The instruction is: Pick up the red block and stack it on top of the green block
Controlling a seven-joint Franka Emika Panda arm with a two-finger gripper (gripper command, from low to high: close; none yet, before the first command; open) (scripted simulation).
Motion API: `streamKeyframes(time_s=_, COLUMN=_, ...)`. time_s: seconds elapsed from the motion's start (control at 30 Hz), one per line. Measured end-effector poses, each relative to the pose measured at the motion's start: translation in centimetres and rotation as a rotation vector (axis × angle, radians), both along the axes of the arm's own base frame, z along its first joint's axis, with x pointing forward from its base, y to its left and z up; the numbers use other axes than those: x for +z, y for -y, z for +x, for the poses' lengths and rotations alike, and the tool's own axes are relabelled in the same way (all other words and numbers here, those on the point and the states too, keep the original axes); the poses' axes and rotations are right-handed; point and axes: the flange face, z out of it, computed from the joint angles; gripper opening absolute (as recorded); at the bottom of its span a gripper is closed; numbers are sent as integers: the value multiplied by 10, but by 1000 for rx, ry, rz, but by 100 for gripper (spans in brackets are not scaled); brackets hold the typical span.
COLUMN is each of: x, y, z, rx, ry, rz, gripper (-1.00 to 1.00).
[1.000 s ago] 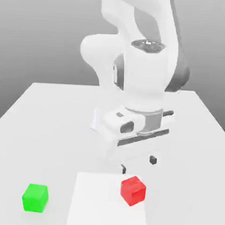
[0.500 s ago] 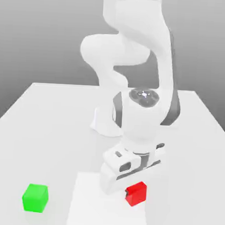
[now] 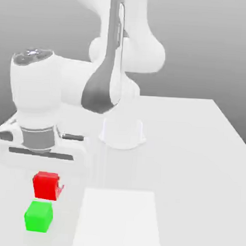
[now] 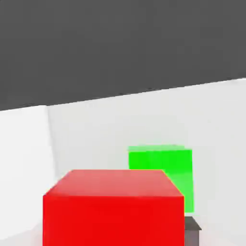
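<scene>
The red block hangs just above the green block near the front of the exterior view's left, shifted slightly right of it. I cannot tell whether the two touch. My gripper is shut on the red block, and its white hand sits directly above it. In the hand view the red block is large and close. The green block shows beyond it, partly covered. A dark fingertip shows beside the red block's edge.
A brighter white square patch lies on the white table to the right of the blocks. The arm's base stands at mid-table, and its links arch over the left half.
The gripper closed on the red block on the white patch, lifted it and swung it to the exterior view's left, over the green block. The green block has stayed put.
</scene>
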Motion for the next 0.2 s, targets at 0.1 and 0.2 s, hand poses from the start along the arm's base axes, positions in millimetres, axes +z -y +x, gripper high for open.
streamKeyframes(time_s=0.1, x=-35, y=2, z=0, rx=-9, ry=-1, rz=-1, gripper=100)
streamKeyframes(time_s=0.2, x=-35, y=2, z=0, rx=-9, ry=-1, rz=-1, gripper=100)
